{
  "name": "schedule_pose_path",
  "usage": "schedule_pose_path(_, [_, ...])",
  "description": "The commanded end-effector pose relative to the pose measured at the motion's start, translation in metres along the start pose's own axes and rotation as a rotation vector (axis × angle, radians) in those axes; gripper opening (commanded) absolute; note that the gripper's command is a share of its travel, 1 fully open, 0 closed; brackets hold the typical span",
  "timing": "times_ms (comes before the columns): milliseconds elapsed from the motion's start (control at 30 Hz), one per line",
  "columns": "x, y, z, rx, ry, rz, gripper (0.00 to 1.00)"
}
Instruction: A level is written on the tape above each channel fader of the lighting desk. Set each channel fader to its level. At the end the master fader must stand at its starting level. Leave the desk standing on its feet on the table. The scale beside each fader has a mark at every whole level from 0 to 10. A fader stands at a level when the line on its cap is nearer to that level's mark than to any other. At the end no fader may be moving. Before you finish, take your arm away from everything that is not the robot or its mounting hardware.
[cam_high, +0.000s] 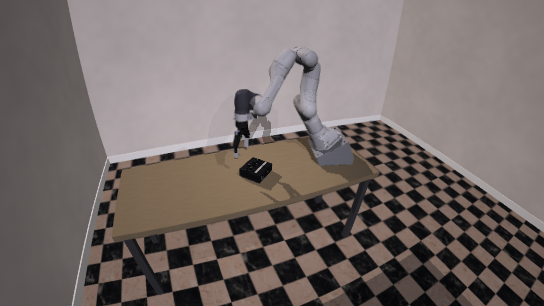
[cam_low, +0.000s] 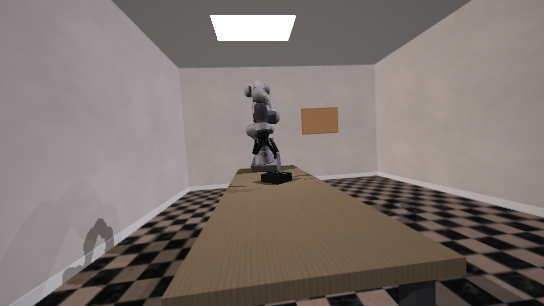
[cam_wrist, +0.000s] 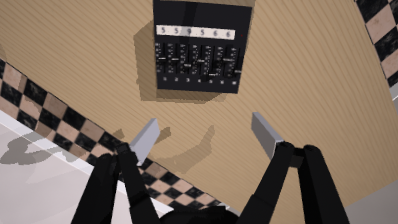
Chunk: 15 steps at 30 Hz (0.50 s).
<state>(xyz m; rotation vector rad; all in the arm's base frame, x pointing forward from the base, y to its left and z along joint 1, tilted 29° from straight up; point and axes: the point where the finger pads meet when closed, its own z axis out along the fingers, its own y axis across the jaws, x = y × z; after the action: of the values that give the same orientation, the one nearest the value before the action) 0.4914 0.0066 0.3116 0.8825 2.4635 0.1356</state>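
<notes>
The lighting desk (cam_wrist: 202, 47) is a small black box standing flat on the wooden table. In the wrist view it lies at the top centre. A white tape strip (cam_wrist: 195, 32) with small digits runs across it, above a row of several faders (cam_wrist: 197, 62). The digits and cap lines are too small to read surely. My gripper (cam_wrist: 203, 123) is open and empty. It hangs above the bare table, apart from the desk, on the side of the desk's fader end. The desk also shows in the top view (cam_high: 255, 170) and the exterior view (cam_low: 276, 177), with the gripper (cam_high: 240, 144) above and beside it, near the table's far edge.
The table's edge and the checkered floor (cam_wrist: 60, 120) lie close under my left finger in the wrist view. The robot's base (cam_high: 332, 150) stands at the table's right end. A brown board (cam_low: 319, 120) hangs on the back wall.
</notes>
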Motion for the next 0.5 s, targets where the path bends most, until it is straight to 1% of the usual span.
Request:
schedule_pose_path(0, [0.016, 0.003, -0.006, 0.006, 0.011, -0.279, 1.0])
schedule_pose_path(133, [0.049, 0.01, -0.022, 0.008, 0.006, -0.436, 1.0])
schedule_pose_path(200, [0.049, 0.01, -0.022, 0.008, 0.006, -0.436, 1.0])
schedule_pose_path(233, [0.057, 0.01, -0.026, 0.008, 0.001, -0.543, 1.0])
schedule_pose_path(367, [0.085, 0.01, -0.04, 0.009, -0.01, -0.697, 1.0])
schedule_pose_path(467, [0.097, 0.009, -0.046, 0.008, -0.021, -0.818, 1.0])
